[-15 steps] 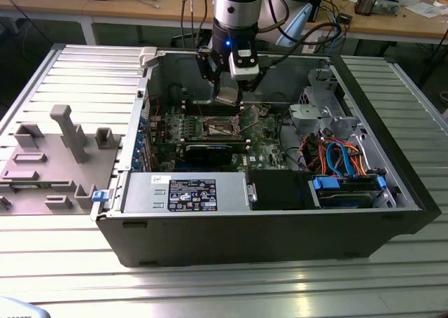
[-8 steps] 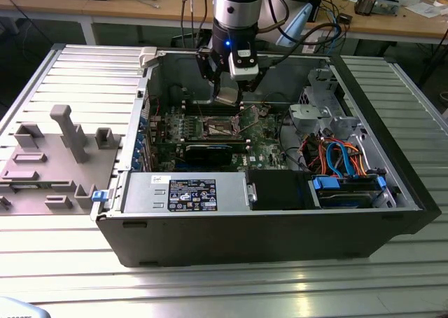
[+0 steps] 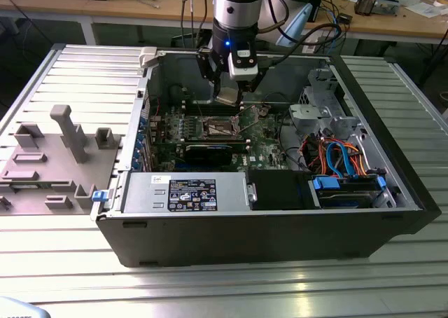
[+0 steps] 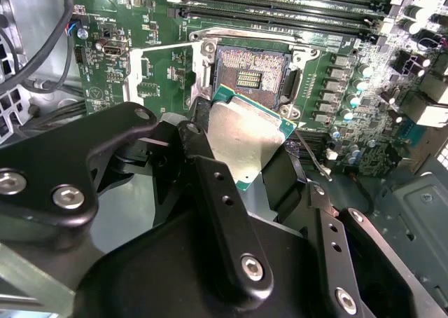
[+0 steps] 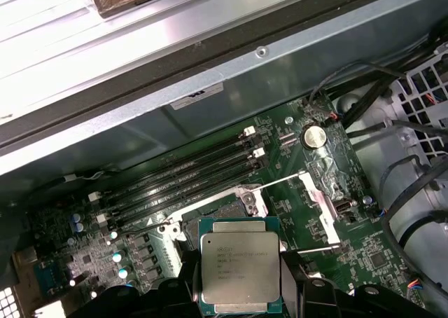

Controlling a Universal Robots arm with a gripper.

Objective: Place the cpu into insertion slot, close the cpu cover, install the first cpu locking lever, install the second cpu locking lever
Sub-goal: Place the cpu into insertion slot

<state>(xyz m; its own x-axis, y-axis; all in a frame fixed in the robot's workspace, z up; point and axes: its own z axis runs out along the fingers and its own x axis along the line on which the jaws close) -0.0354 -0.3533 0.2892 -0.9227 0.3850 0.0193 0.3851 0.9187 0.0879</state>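
Exterior view: an open computer case (image 3: 245, 244) lies on its side on a ribbed metal table (image 3: 210, 283), and the arm reaches down into it from the far side. The gripper (image 3: 231, 90) hangs over the green motherboard (image 3: 266, 132), just above the insertion slot (image 3: 219, 127). A grey power supply (image 3: 185, 192) fills the near wall of the case, and a grey fixture (image 3: 63, 136) sits on the table toward the exterior view's left.

In both wrist views the black fingers (image 4: 203, 157) are clamped on two opposite edges of the cpu (image 4: 245, 139), whose shiny metal top faces the cameras. In the first wrist view the cpu (image 5: 240, 265) sits between the tips of the gripper (image 5: 241, 293) and hides part of the socket behind it.

The insertion slot (image 4: 252, 73) lies bare, its dark pin field exposed. The cpu is held clear of it, not seated. The cpu cover (image 4: 128, 80) is swung open and lies beside the slot. A thin wire lever (image 4: 311, 153) stands free on the slot's other side. Long memory slots (image 4: 280, 3) run just beyond the socket
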